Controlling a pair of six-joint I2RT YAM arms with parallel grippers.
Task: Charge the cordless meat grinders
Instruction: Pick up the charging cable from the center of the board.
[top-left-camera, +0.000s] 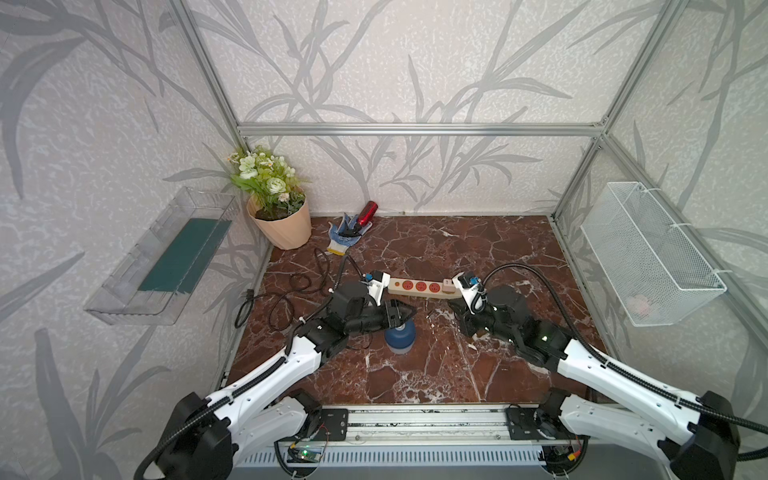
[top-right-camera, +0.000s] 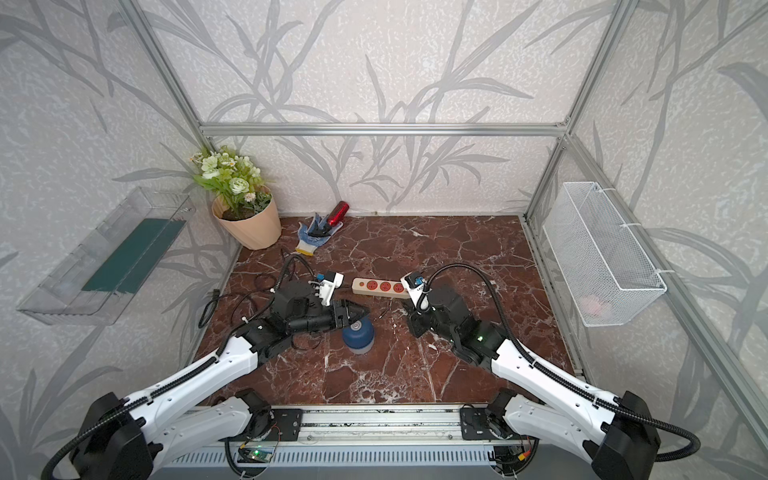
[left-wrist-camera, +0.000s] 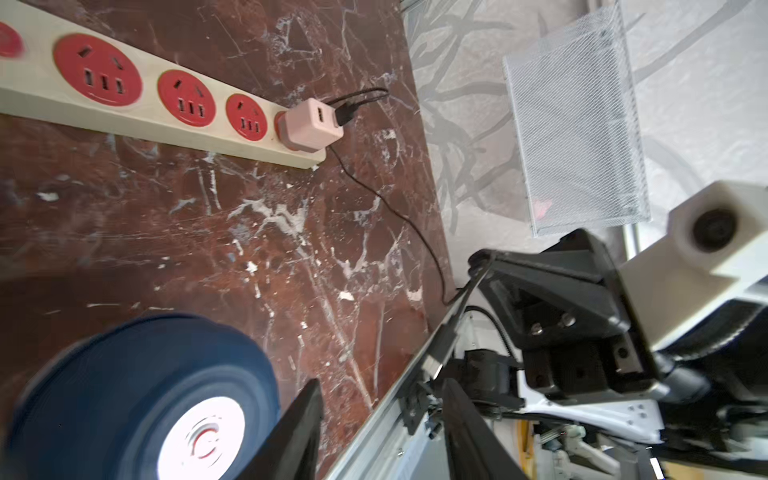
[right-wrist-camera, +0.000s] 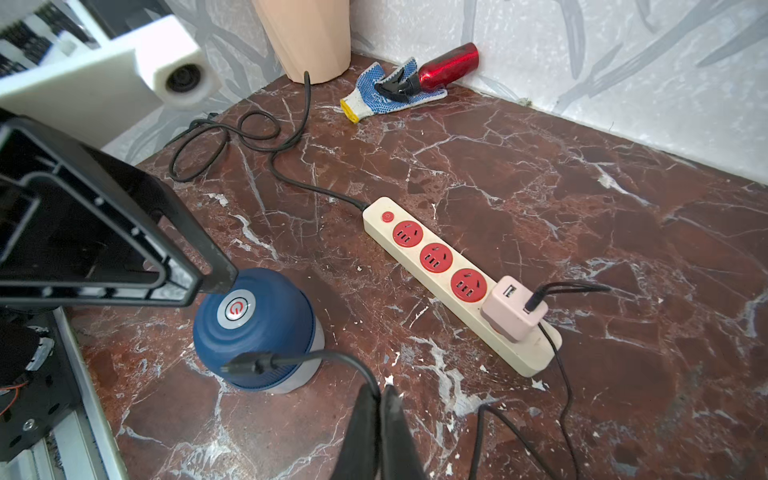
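The right gripper (right-wrist-camera: 380, 399) pinches the charging cable (right-wrist-camera: 340, 357), plug (right-wrist-camera: 245, 366) dangling near the cordless meat grinder (right-wrist-camera: 257, 332); left gripper (left-wrist-camera: 380, 384), jaws parted and empty, poised over it. Plugging-in step; next, guide plug into grinder

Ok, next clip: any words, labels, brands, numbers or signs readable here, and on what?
No words, brands or numbers are readable.
Red power symbol: on the grey button atop the meat grinder.
Any mark on the power strip's red switch: too small to read.
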